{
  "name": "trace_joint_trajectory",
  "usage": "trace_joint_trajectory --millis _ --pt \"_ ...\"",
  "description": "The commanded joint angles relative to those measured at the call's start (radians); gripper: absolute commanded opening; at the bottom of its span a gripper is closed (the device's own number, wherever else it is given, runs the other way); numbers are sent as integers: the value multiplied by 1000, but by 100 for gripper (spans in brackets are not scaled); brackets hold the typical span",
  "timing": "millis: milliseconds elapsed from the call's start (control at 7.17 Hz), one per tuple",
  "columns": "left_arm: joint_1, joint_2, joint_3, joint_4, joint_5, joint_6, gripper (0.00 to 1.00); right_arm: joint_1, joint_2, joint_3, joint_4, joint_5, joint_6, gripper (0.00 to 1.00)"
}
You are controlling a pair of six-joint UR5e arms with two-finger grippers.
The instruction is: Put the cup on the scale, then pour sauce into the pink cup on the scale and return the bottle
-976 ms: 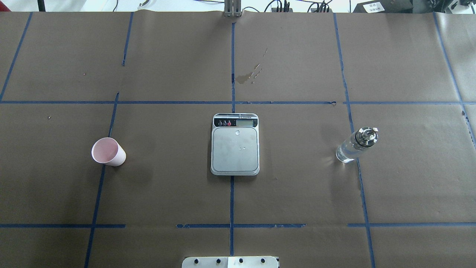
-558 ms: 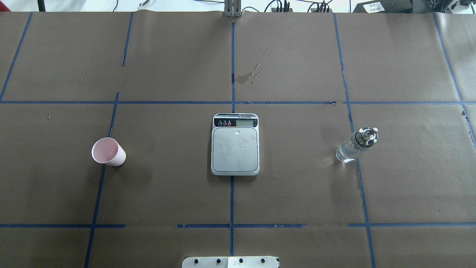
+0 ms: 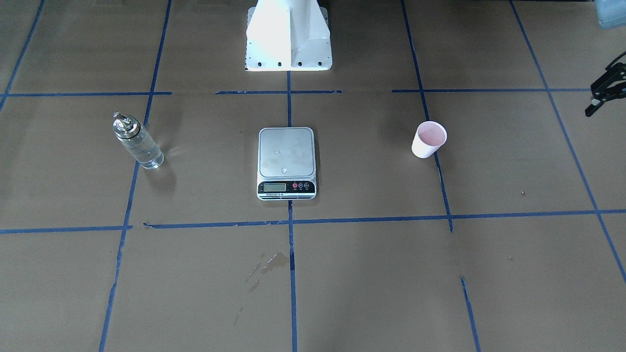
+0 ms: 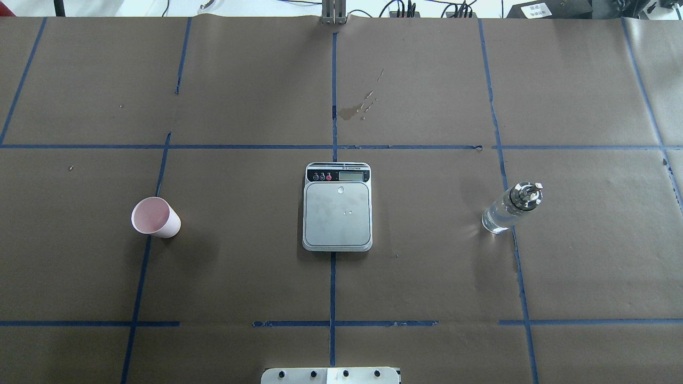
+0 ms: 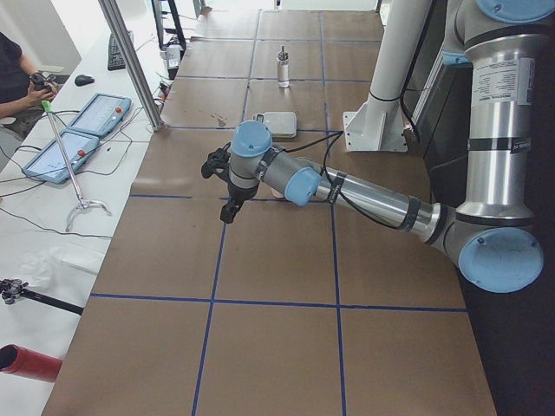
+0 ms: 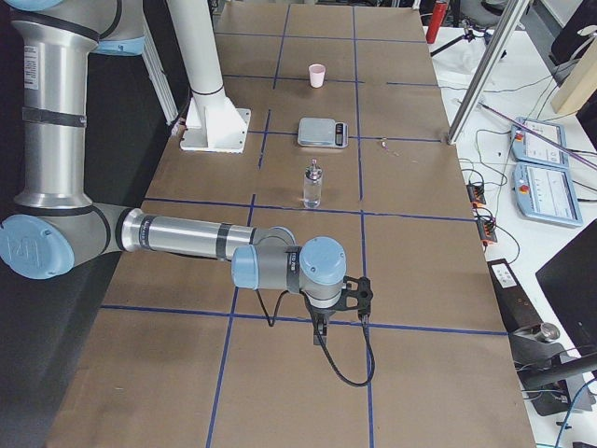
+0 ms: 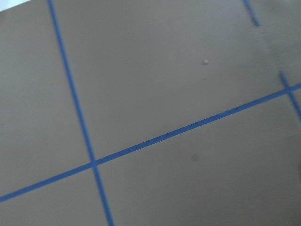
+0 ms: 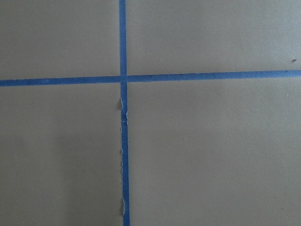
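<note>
The pink cup (image 4: 155, 217) stands upright on the table's left side; it also shows in the front view (image 3: 429, 139). The scale (image 4: 337, 207) lies at the centre with a bare steel platform (image 3: 286, 152). The glass bottle (image 4: 512, 208) with clear sauce and a metal cap stands upright on the right (image 3: 137, 141). My left gripper (image 3: 605, 93) shows at the front view's right edge, well outside the cup, its fingers apart and empty. My right gripper (image 6: 340, 319) hovers over the table's near right end, far from the bottle (image 6: 312, 185); it is open.
Brown paper with blue tape lines covers the table. A dried spill stain (image 4: 358, 107) lies beyond the scale. The white robot base (image 3: 288, 36) stands in front of the scale. Operator tablets and cables (image 6: 541, 182) lie past the far edge.
</note>
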Motion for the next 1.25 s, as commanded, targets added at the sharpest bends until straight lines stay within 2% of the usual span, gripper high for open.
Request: trace_joint_trajectory --millis 0,139,418,558,837,976,1116 --pt "143 3 -24 -219 10 -268 100 0 0 1 1 1 -8 100" --pt "233 3 -24 -307 86 -421 100 0 0 3 10 -1 -9 100" --pt "404 -10 -20 -355 233 -691 100 0 -1 3 22 -1 -9 100" --pt "427 -21 -23 -355 268 -718 100 0 -1 3 22 -2 -9 100" --pt "436 -42 44 -351 283 -1015 100 0 2 3 21 -1 -9 100" --pt "481 -35 52 -346 298 -1018 100 0 2 4 22 -1 -11 100" --pt "568 -17 51 -338 408 -1025 100 0 2 3 22 -1 -11 100"
